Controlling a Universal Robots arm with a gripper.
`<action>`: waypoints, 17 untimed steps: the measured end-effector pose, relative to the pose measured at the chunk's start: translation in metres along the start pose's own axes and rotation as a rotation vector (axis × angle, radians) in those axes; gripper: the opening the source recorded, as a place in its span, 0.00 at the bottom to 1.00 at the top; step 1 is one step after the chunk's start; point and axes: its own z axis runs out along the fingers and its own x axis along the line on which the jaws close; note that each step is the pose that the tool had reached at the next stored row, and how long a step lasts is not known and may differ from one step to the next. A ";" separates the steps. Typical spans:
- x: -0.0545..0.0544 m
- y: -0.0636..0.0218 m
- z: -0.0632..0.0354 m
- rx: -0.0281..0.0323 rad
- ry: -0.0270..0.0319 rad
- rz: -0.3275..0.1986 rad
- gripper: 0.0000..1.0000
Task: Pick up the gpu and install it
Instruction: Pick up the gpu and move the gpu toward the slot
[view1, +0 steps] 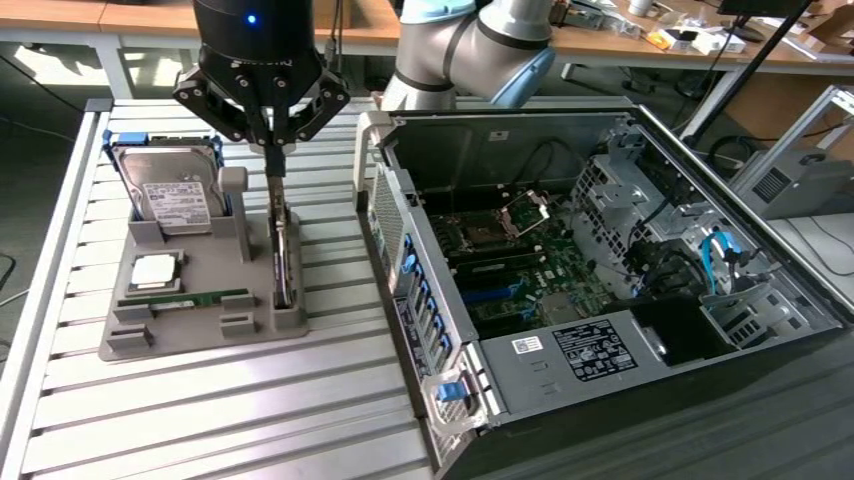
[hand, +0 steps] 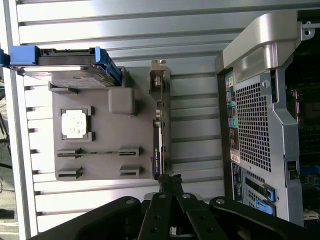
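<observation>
The gpu (view1: 280, 250) is a thin dark card standing on edge in a slot along one side of the grey holder tray (view1: 200, 335). In the wrist view the gpu (hand: 159, 135) runs lengthwise, its silvery bracket at the far end. My gripper (view1: 274, 148) hangs above the card with its fingers pressed together and nothing between them. The gripper (hand: 169, 181) tips sit over the card's near end in the wrist view, clearly apart from it.
The tray also holds a boxy hard drive (view1: 174, 185) in a blue frame, a square processor chip (view1: 154, 270) and a narrow green memory stick (view1: 200, 298). At the exterior view's right lies the open computer case (view1: 574, 270), motherboard exposed. Everything rests on a slatted metal table (view1: 200, 420).
</observation>
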 end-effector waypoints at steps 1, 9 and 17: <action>0.000 0.0000 0.0000 0.0000 0.0000 0.000 0.11; 0.000 0.0000 0.0000 0.0000 0.0000 0.000 0.29; 0.000 0.0000 0.0000 0.0000 0.0000 0.000 0.42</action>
